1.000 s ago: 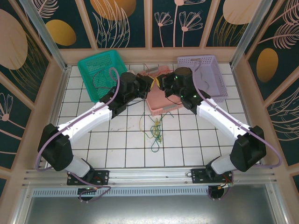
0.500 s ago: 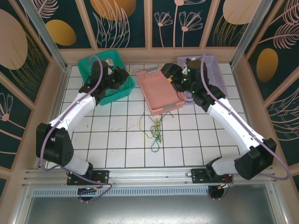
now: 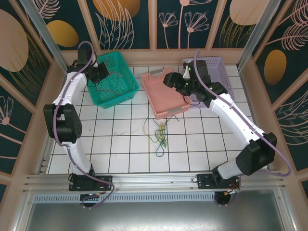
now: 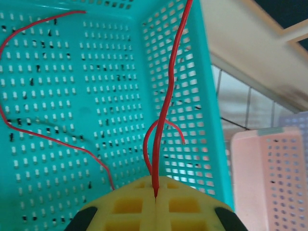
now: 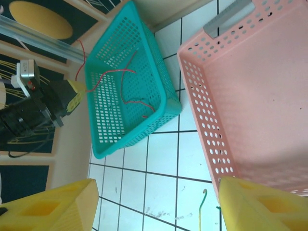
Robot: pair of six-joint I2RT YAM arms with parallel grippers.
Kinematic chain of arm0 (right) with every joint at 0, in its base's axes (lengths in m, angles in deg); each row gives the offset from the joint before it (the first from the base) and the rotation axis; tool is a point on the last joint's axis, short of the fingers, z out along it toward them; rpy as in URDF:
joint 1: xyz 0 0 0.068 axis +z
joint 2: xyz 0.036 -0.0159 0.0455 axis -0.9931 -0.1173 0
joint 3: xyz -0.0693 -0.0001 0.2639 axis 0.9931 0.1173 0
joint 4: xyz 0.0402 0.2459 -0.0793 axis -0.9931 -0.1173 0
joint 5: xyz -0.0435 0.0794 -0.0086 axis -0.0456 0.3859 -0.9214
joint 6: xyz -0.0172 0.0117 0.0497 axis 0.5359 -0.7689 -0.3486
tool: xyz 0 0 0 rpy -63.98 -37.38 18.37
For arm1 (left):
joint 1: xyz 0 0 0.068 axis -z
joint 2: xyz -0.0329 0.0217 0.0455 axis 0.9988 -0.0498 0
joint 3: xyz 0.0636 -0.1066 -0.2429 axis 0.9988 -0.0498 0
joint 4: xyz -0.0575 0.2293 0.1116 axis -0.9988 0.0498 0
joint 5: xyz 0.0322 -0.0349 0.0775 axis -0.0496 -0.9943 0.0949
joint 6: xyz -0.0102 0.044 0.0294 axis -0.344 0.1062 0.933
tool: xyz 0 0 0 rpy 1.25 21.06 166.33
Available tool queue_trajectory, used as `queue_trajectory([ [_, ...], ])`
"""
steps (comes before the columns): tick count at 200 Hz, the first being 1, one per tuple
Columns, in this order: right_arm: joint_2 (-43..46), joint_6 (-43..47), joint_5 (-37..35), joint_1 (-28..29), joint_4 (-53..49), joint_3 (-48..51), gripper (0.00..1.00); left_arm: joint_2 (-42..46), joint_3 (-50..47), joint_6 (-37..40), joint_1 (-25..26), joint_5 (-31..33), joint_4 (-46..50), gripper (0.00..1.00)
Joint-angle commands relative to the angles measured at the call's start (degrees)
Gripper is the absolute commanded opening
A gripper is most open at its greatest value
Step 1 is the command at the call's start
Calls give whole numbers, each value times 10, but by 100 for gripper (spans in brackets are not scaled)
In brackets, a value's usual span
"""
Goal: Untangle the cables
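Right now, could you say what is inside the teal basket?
A red cable, lying loose; the shut left gripper, holding another red cable over the basket, hides part of the basket floor.

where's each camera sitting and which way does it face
Top: above and behind the bases, facing down on the table; left arm, right arm and loose cables show.
Left wrist: above the teal basket, facing down into it; left tool shut on a red cable.
Right wrist: by the pink basket, facing the teal basket; right tool open.
Shared: both wrist views see both baskets.
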Motion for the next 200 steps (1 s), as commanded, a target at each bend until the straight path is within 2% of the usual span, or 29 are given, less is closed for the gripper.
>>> queue_trajectory([
  [1,-7,23,17,-8,-16,-31,67,-45,50,44,-8,-7,75,11],
  [4,-9,24,17,-9,-17,-32,68,-50,55,46,-8,-6,76,25],
  [5,-10,25,17,-8,-17,-33,68,-51,56,46,-8,-5,77,25],
  [6,-10,25,17,-8,-17,-33,68,-52,59,46,-8,-4,77,36],
  [7,-11,26,17,-9,-17,-34,68,-53,60,46,-9,-4,78,40],
  [11,-13,28,17,-9,-19,-35,68,-58,64,44,-8,-2,79,52],
  [17,-15,31,16,-10,-22,-37,68,-57,66,41,-8,0,76,60],
  [24,-19,35,14,-9,-25,-39,68,-52,62,36,-8,-3,67,63],
  [59,-16,71,0,-8,-42,-6,66,13,22,-5,-6,-4,20,66],
  [82,4,102,-17,1,-51,57,62,64,-18,-24,20,-6,3,63],
  [106,23,123,-41,28,-66,129,56,121,-88,-56,83,-13,-21,56],
  [129,36,117,-40,61,-65,192,53,195,-218,-113,153,-16,-69,51],
  [150,47,94,-37,88,-50,235,53,269,-379,-195,217,-32,-168,52],
  [172,57,54,-19,93,-17,277,52,300,-512,-261,275,-50,-272,54],
  [200,55,33,-6,95,16,304,52,274,-554,-234,318,-43,-328,58],
])
